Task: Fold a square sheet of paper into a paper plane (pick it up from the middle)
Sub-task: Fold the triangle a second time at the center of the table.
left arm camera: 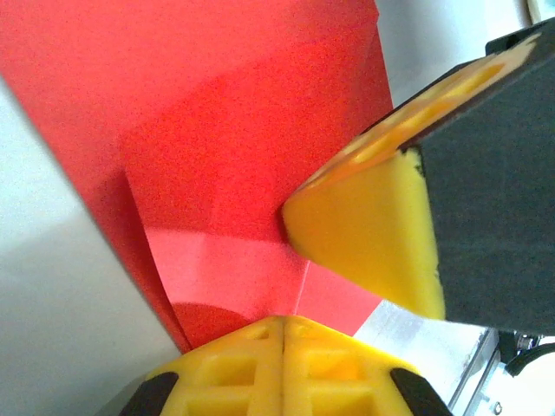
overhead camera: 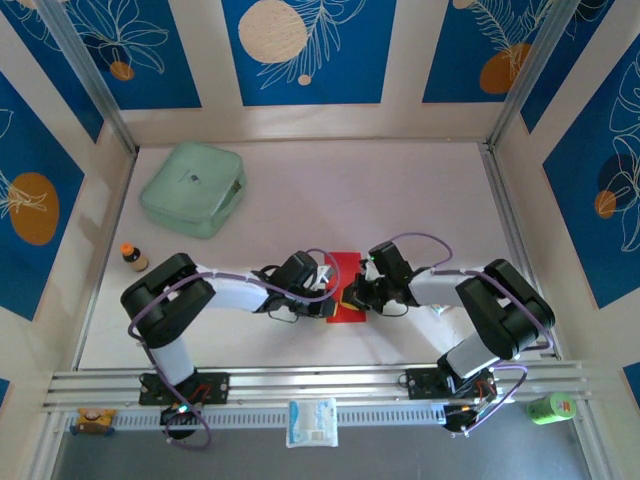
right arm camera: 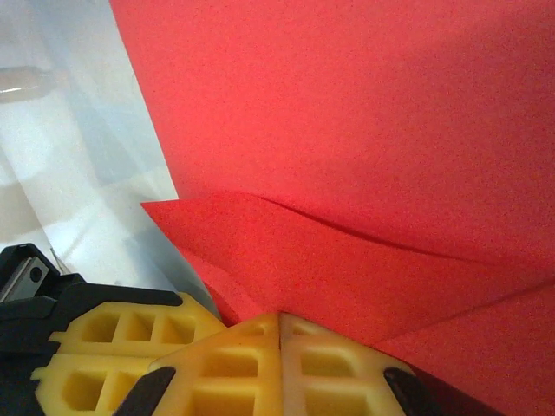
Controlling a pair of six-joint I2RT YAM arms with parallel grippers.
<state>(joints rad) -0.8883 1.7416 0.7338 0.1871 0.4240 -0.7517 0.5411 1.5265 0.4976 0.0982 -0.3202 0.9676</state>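
Note:
The square sheet of paper [overhead camera: 345,283] is bright red and lies partly folded on the white table between my two arms. Its overlapping creased layers show close up [left arm camera: 234,165] [right arm camera: 364,139]. My left gripper [overhead camera: 327,298] [left arm camera: 284,322] is shut, with its yellow tips resting against the paper where a crease ends. My right gripper [overhead camera: 358,296] [right arm camera: 279,319] is shut too, its tips on a folded flap. I cannot see whether either pinches a layer. The right gripper's fingers [left arm camera: 373,234] appear in the left wrist view, and the left gripper's fingers [right arm camera: 113,351] in the right wrist view.
A mint-green case [overhead camera: 193,188] sits at the back left and a small orange-capped bottle [overhead camera: 133,258] by the left wall. On the near ledge beyond the aluminium rail [overhead camera: 320,382] lie a white packet [overhead camera: 312,422] and a green can [overhead camera: 550,407].

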